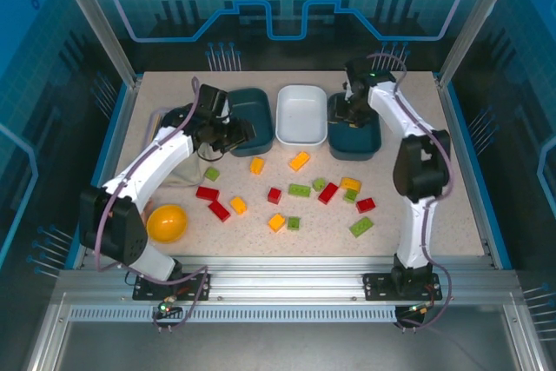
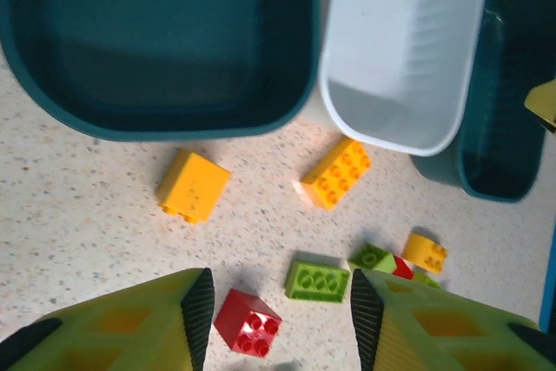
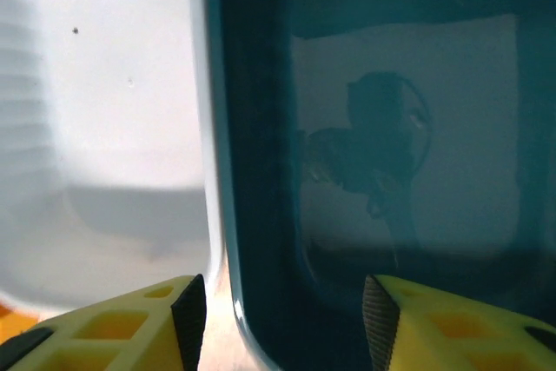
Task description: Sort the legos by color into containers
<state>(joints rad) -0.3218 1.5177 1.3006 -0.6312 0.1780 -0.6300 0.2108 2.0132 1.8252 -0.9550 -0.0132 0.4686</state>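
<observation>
Legos (image 1: 300,190) in red, orange-yellow and light green are lying scattered across the middle of the table (image 1: 452,171), spreading toward its near edge, all of them outside the trays. Behind them, three trays are sitting in a row toward the far edge: the left teal tray (image 1: 252,119), the white tray (image 1: 301,115) in the middle and the right teal tray (image 1: 354,138), with the white one nearly touching the right teal one.

The left gripper (image 1: 228,135) is hovering at the near rim of the left teal tray, its jaws standing apart and gripping nothing. In the left wrist view, the left gripper (image 2: 278,319) is looking down past a red brick (image 2: 248,323) and a green brick (image 2: 318,281) lying on the table. A yellow brick (image 2: 193,185) and an orange brick (image 2: 336,173) are resting just in front of the trays' rims.

The right gripper (image 1: 352,110) is hanging over the left side of the right teal tray, next to the white one. Its wrist view is showing the right gripper (image 3: 282,319) with jaws spread wide and holding nothing.

A yellow bowl (image 1: 167,222) is sitting near the table's near-left corner, apart from the bricks.
</observation>
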